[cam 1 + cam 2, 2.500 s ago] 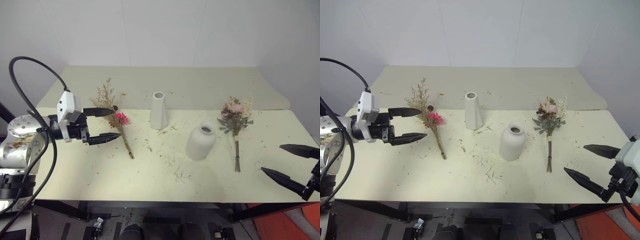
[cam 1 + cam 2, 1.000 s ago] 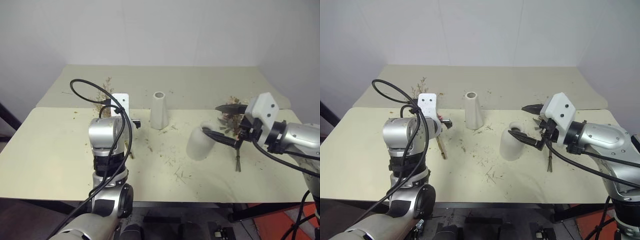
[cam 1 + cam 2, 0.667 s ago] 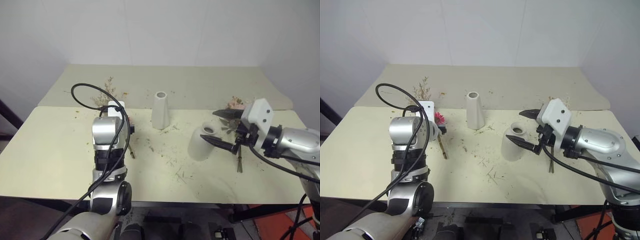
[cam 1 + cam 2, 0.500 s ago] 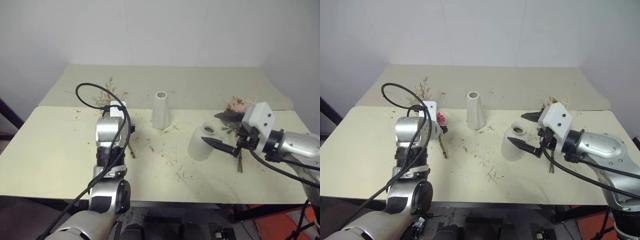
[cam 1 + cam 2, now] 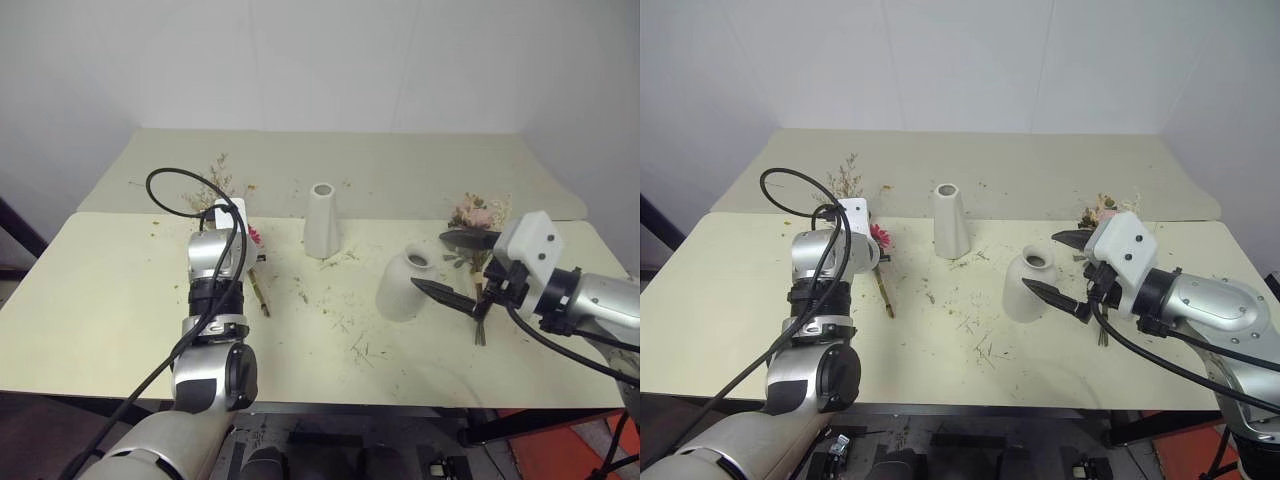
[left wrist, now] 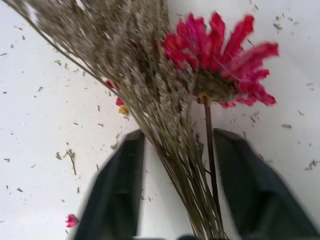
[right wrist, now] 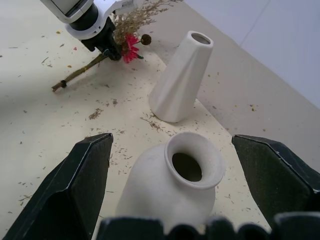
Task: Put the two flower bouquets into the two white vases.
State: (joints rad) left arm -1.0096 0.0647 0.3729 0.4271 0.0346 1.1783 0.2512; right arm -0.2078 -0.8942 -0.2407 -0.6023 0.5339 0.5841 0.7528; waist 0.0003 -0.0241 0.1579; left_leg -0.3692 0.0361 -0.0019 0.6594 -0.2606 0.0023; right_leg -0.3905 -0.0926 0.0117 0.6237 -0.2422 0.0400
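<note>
Two thin black fingers of the left gripper (image 6: 175, 190) straddle, not yet clenched, the light, brittle daisy bouquet (image 6: 175, 100), best taken at its stiff stalks.

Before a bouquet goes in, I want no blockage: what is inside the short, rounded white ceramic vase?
Through the mouth of the short, rounded white ceramic vase, just a dark hollow and a strip of inner wall show. No stem is in it. The bottom is hidden in shadow.
</note>
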